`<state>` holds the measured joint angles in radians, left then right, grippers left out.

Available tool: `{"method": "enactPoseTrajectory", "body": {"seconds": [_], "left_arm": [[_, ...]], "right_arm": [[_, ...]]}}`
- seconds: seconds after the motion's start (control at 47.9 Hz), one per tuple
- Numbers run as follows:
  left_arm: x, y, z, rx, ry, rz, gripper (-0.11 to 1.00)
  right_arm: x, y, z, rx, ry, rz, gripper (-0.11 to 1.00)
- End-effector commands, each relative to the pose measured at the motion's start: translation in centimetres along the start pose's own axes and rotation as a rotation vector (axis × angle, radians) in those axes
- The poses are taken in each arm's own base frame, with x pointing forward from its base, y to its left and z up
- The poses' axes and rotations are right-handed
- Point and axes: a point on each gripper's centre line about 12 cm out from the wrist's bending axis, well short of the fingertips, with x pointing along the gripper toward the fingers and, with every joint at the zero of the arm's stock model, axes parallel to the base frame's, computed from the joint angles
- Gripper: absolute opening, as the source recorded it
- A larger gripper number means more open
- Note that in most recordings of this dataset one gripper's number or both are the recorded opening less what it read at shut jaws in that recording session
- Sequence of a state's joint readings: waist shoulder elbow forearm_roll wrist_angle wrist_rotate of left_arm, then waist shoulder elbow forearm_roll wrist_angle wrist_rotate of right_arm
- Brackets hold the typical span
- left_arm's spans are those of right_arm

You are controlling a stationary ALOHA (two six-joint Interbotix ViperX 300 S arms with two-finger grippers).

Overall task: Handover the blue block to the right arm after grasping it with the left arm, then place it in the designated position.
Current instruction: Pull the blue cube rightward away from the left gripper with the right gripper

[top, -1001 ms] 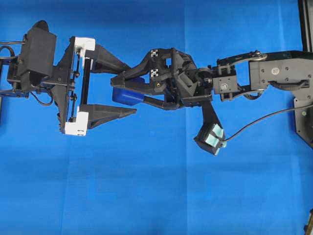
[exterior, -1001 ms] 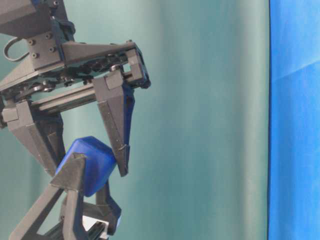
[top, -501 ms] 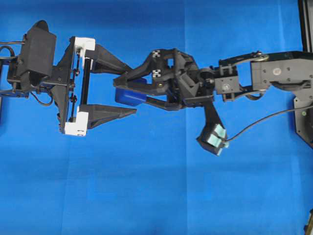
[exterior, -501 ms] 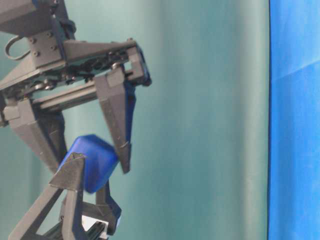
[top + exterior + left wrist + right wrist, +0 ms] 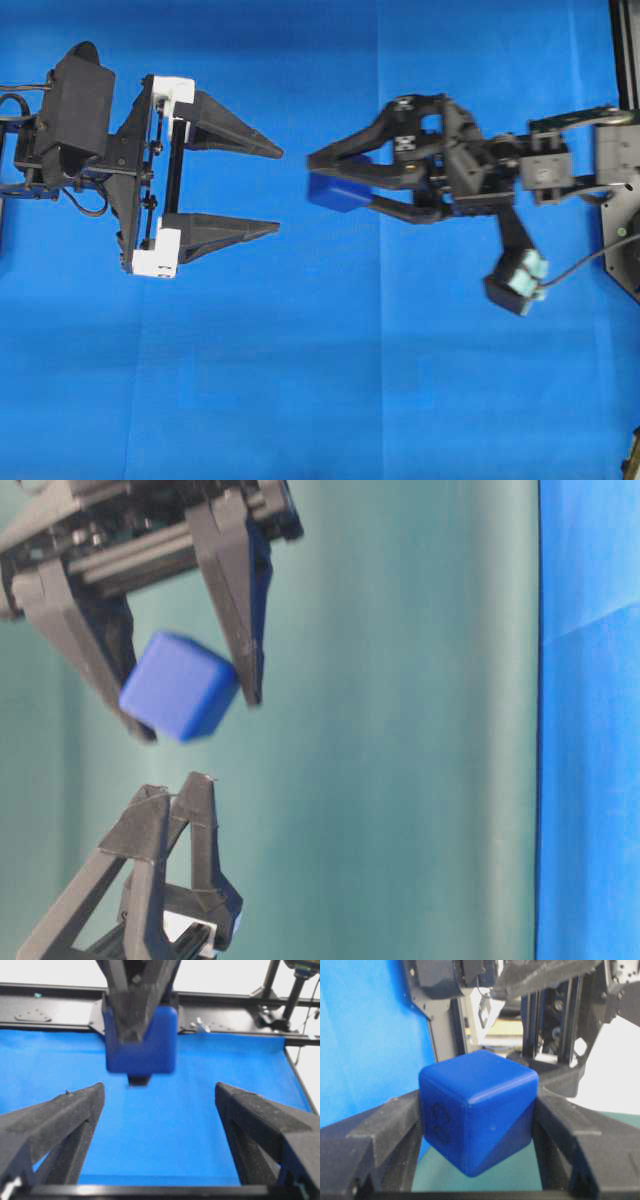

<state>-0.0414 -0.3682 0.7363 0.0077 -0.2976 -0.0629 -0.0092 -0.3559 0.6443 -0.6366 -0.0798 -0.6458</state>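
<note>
The right end effector grips the blue block between its two pointed black fingers, its jaws about half apart and pressed against opposite faces of the cube; in the right wrist view the blue block sits squarely between the two black fingers, turned slightly so that one corner edge faces the camera, with a faint embossed mark on its left face. The block is held up in the air above the blue cloth that covers the tabletop, and touches nothing else. The left end effector stands wide open and holds nothing, its two fingers mounted on white blocks and pointing toward the right end effector, with a clear gap between its fingertips and the block. In the table-level view the block hangs between the right end effector's fingers near the top of the frame, while the tips of the left end effector rise from below, apart from it. In the left wrist view the block appears ahead of and above the open left fingers, somewhat blurred. By count: one blue block, two arms, two end effectors with two fingers each, and one pale teal piece hanging beneath the right wrist.
</note>
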Motion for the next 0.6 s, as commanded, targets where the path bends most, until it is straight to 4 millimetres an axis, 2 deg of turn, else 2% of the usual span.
{"method": "enactPoseTrajectory", "body": {"seconds": [0.0,0.167,0.334,0.584], "left_arm": [[-0.1,-0.2,1.1,-0.003,-0.034,-0.005,0.93],[-0.1,-0.2,1.1,0.000,-0.037,-0.005,0.93],[0.0,-0.2,1.1,0.000,-0.035,-0.005,0.93],[0.0,-0.2,1.1,0.000,-0.035,-0.005,0.93]], "right_arm": [[-1.6,-1.0,0.6,0.001,-0.011,-0.036,0.46],[-3.6,-0.8,0.6,0.000,0.005,-0.035,0.46],[-4.7,-0.7,0.9,-0.004,0.008,-0.035,0.46],[-4.6,-0.6,0.8,-0.003,0.016,-0.027,0.46]]}}
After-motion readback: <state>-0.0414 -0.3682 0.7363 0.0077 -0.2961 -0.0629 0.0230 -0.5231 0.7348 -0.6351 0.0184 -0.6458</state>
